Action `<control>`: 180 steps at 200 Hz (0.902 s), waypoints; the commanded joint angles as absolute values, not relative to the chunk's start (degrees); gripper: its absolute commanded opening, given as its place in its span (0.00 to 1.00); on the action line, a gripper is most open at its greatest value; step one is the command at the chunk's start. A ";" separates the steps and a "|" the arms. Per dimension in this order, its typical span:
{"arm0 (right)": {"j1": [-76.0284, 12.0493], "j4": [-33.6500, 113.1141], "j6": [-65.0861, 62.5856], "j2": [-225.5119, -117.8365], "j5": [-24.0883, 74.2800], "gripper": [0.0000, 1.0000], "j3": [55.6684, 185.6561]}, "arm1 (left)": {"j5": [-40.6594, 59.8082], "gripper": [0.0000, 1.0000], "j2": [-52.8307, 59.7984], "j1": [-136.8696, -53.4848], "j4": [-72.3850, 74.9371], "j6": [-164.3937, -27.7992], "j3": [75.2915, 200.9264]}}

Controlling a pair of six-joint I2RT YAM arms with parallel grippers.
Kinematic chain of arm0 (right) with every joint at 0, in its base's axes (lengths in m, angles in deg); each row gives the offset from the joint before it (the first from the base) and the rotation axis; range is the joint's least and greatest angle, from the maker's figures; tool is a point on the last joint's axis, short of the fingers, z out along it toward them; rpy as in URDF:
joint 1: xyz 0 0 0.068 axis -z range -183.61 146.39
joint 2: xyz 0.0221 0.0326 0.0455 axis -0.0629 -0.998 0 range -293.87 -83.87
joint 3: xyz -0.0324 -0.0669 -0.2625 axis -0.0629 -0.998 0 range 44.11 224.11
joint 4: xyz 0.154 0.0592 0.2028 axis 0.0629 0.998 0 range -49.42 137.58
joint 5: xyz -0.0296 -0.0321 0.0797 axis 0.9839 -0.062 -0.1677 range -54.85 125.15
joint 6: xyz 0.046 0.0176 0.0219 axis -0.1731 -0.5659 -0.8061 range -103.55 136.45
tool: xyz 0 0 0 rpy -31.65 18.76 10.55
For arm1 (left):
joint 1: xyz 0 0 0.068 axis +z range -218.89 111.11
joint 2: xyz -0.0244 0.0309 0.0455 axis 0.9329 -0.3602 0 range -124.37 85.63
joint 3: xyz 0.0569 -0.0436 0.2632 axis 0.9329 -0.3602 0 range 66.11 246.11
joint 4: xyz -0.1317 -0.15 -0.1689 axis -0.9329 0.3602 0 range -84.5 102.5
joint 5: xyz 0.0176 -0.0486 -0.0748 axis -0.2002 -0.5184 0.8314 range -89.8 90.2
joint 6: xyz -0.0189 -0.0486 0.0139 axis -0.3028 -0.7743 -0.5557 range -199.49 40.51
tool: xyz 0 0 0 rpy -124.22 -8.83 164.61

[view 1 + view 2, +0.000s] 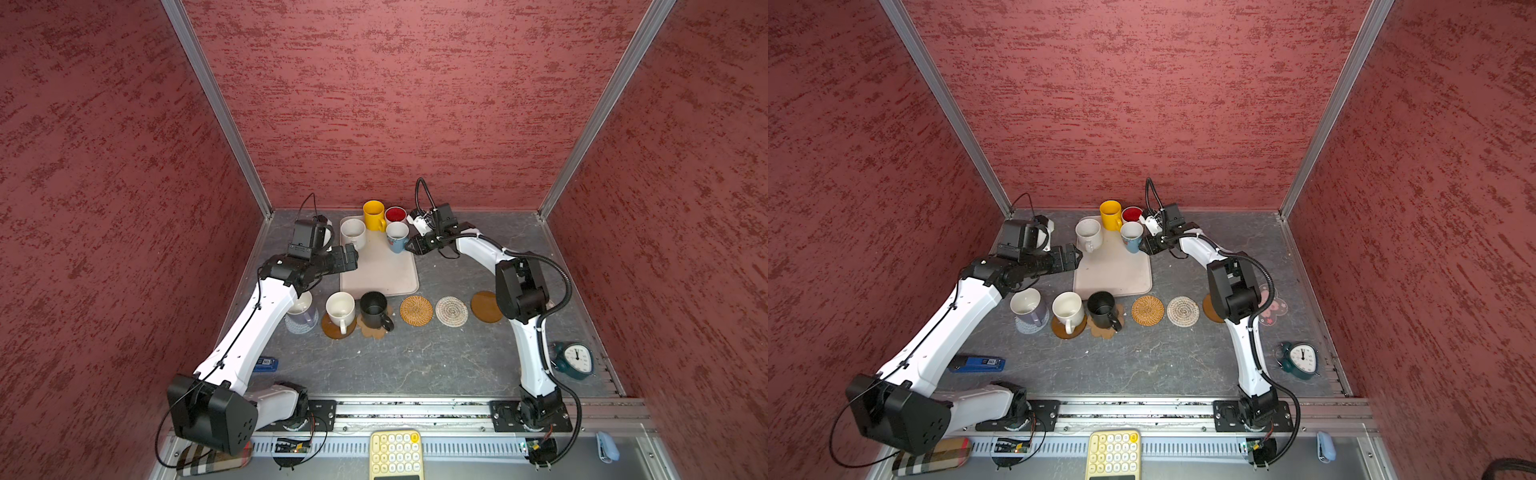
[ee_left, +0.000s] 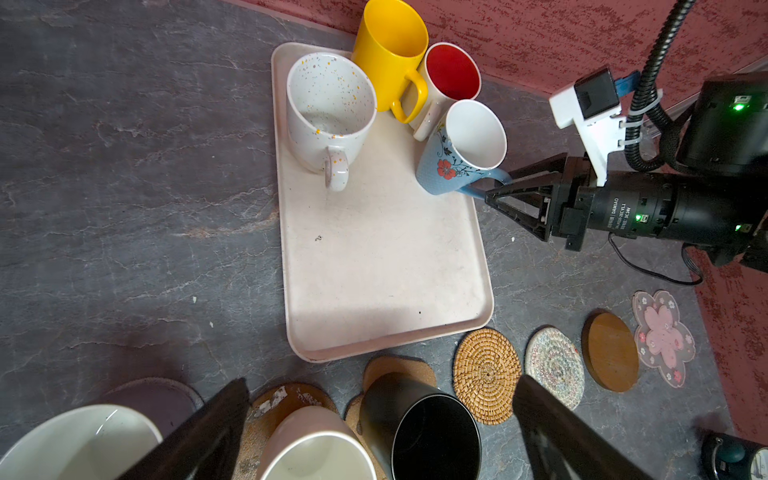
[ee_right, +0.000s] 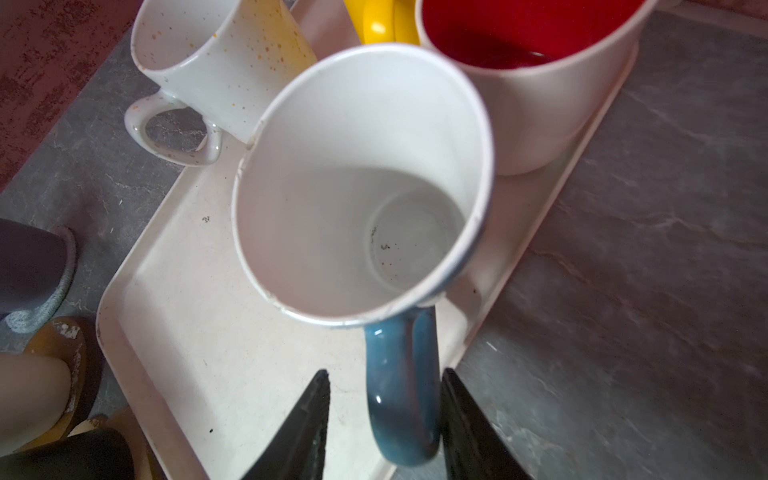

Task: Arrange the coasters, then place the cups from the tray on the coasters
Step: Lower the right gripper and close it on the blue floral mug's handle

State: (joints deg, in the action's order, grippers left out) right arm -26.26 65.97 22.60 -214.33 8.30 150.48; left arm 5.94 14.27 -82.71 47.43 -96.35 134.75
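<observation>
On the cream tray [image 1: 378,270] stand a yellow cup [image 1: 373,215], a red-lined white cup [image 1: 395,215], a speckled white cup [image 1: 353,232] and a light blue cup [image 1: 397,239]. My right gripper [image 3: 385,374] is open around the blue cup's handle [image 3: 401,395]; one finger touches it, the other stands apart. My left gripper [image 2: 382,380] hangs open and empty by the tray's left edge. In front, a pale cup [image 1: 301,309], a white cup [image 1: 340,309] and a black cup [image 1: 374,309] sit on coasters. The rattan [image 1: 416,310], whitish woven [image 1: 451,311], amber [image 1: 484,306] and pink flower [image 2: 663,336] coasters are bare.
A teal alarm clock [image 1: 575,359] stands at the front right of the table and a blue stapler-like object [image 1: 978,363] at the front left. A yellow calculator [image 1: 395,453] lies below the rail. Red walls close in the back and sides.
</observation>
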 commanded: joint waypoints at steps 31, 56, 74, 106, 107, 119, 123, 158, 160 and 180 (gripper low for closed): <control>-28.62 67.70 25.82 -215.24 9.02 0.42 152.70 | 9.35 1.00 14.87 -80.84 45.31 -96.41 134.23; -28.81 68.05 24.88 -216.29 10.32 0.41 153.70 | 10.18 1.00 14.53 -80.58 45.39 -96.45 134.50; -28.91 67.34 23.34 -216.67 11.67 0.39 153.77 | 9.51 1.00 14.61 -80.59 45.50 -96.38 134.31; -29.08 66.09 21.09 -217.07 13.49 0.31 154.21 | 9.41 0.99 14.61 -80.66 45.48 -96.38 134.22; -29.09 66.04 21.05 -217.05 13.51 0.31 154.22 | 9.42 1.00 14.61 -80.66 45.44 -96.37 134.22; -29.09 65.81 20.68 -217.21 14.11 0.28 154.29 | 9.51 1.00 14.45 -80.66 45.39 -96.36 134.14; -29.17 65.81 20.48 -217.26 14.25 0.27 154.25 | 9.47 1.00 14.39 -80.66 45.40 -96.36 134.15; -29.36 66.16 19.79 -216.97 15.67 0.14 153.76 | 9.76 1.00 14.17 -80.58 45.49 -96.36 134.31; -29.34 66.16 19.86 -216.95 15.71 0.14 153.68 | 9.82 0.99 14.21 -80.51 45.49 -96.36 134.31; -29.40 65.99 20.10 -216.44 15.89 0.10 152.88 | 9.46 1.00 14.78 -80.49 45.23 -96.23 133.98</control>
State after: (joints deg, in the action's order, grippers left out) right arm -29.04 66.45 19.63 -216.21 14.35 152.38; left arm 9.18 14.25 -81.03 46.55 -96.59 134.60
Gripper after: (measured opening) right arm 0.169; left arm 0.996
